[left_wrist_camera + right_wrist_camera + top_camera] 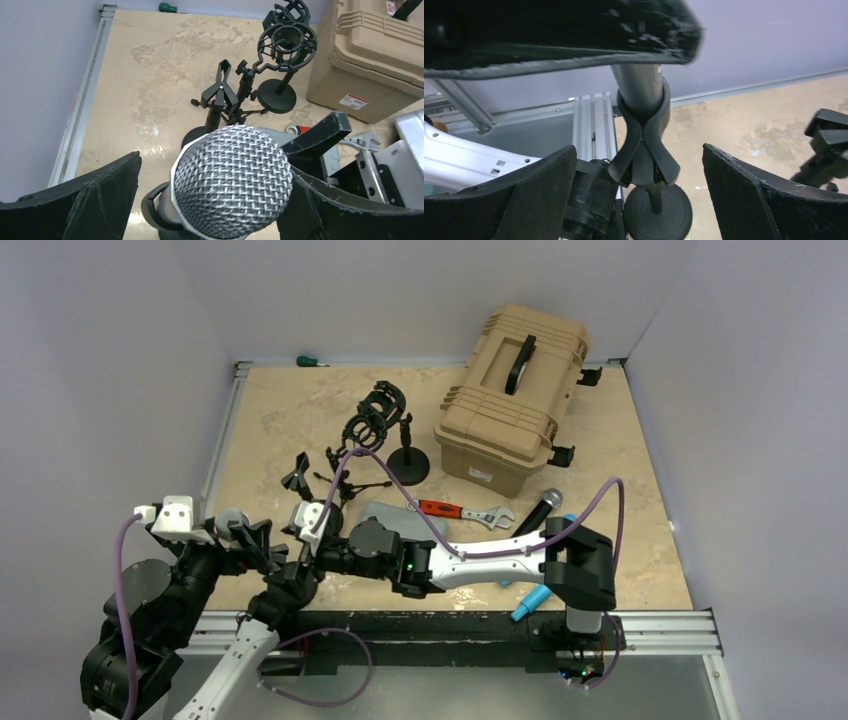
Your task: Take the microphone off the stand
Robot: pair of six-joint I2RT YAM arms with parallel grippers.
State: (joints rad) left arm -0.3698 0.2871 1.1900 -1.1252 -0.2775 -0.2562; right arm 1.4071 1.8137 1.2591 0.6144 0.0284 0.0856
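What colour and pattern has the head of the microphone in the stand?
The microphone head is silver woven mesh; left wrist view shows it best.

No legible txt; toolbox label point(353, 101) too small.

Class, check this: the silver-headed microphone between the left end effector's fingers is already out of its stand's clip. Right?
No. The microphone is still in the stand's clip, as the right wrist view shows; it does sit between the fingers of the left end effector.
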